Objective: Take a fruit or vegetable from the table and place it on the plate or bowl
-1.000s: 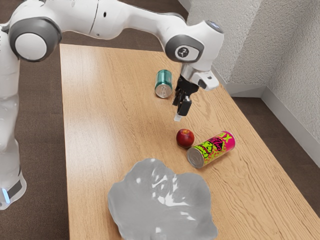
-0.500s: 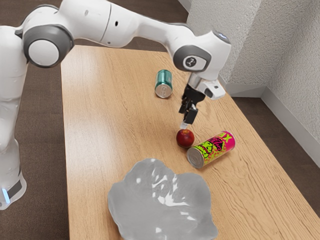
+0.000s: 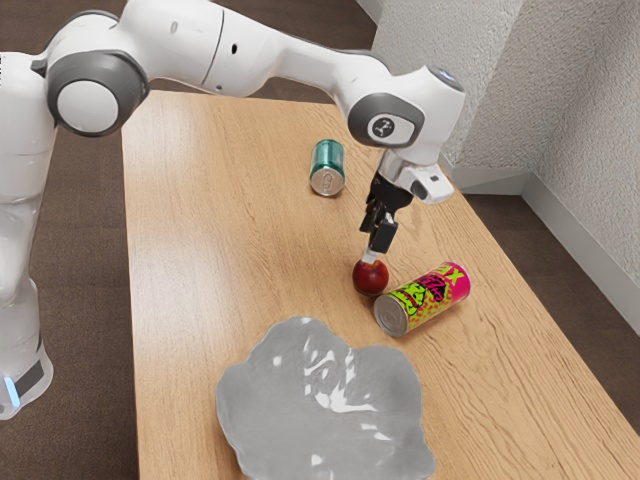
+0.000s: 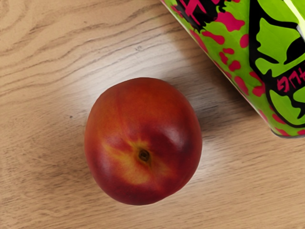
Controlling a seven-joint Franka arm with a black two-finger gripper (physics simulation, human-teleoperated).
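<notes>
A red-orange peach [image 3: 371, 278] lies on the wooden table [image 3: 220, 220], close beside a pink and green can. My gripper [image 3: 375, 254] hangs straight over the peach, its tips just above the fruit's top, open and holding nothing. In the wrist view the peach [image 4: 143, 140] sits right under my hand, its stem dimple facing up. A grey, wavy-rimmed plate [image 3: 322, 412] rests at the table's near edge, below the peach in the exterior view.
The pink and green can [image 3: 422, 298] lies on its side, almost touching the peach on the exterior view's right, and appears again as the can [image 4: 238, 47]. A teal can [image 3: 327, 166] lies farther back. A textured wall stands at the right.
My hand has come down and toward the exterior view's right, from a spot near the teal can to just above the peach. The peach, both cans and the plate stayed put.
</notes>
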